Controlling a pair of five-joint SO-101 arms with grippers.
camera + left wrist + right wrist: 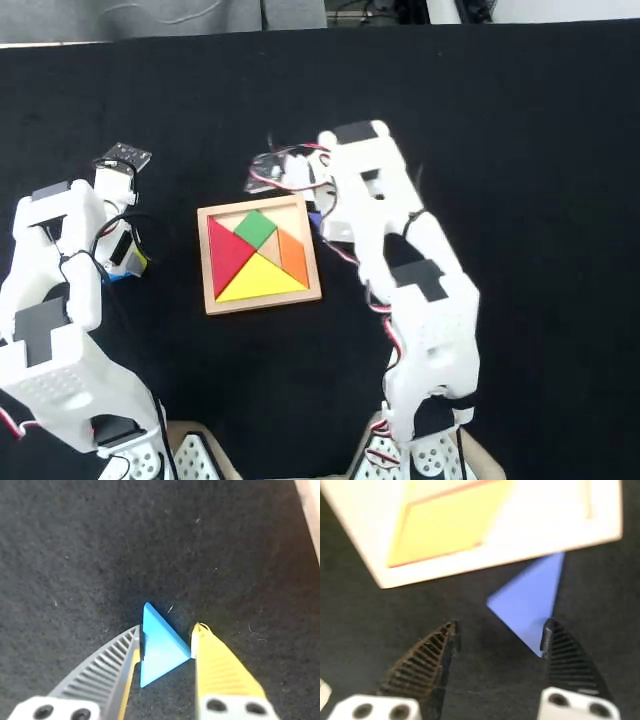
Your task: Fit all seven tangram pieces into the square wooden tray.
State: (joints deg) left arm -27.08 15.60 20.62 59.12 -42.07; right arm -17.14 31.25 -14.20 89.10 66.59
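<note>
Mid-frame in the high view: the square wooden tray (204, 262), already carrying red, green, orange and yellow pieces (250, 265), with pale wood showing toward its upper right corner.

Left of the tray and well apart from it, in the left gripper (124, 262): a small blue triangle (159, 650), lying flat on the black table (500, 150). Fingers narrow, pressed onto the triangle from both sides, with the grey finger (117, 655) along one straight edge and the yellow finger (217, 662) at a corner.

At the tray's upper right corner: the right gripper (312, 213). Fingers spread wide in the right wrist view, holding nothing, one tip just touching a corner of a violet-blue piece (530, 595). Flat on the table too, and right up against the tray's outer wall (520, 530).

Both loose pieces likely light, thin and stiff, with smooth painted faces, so easy to flick or spin, hard to damage. Best taken low across two opposite sides near the middle rather than edge against corner. Judged prone to pivot in the present edge-and-corner pinch, so worth lifting gently and keeping level. As for the violet-blue piece, probably wants drawing clear of the wall first, with no room for a finger on that side. Snug fit expected in the tray — better lowered square to the gap than pushed in at a tilt
</note>
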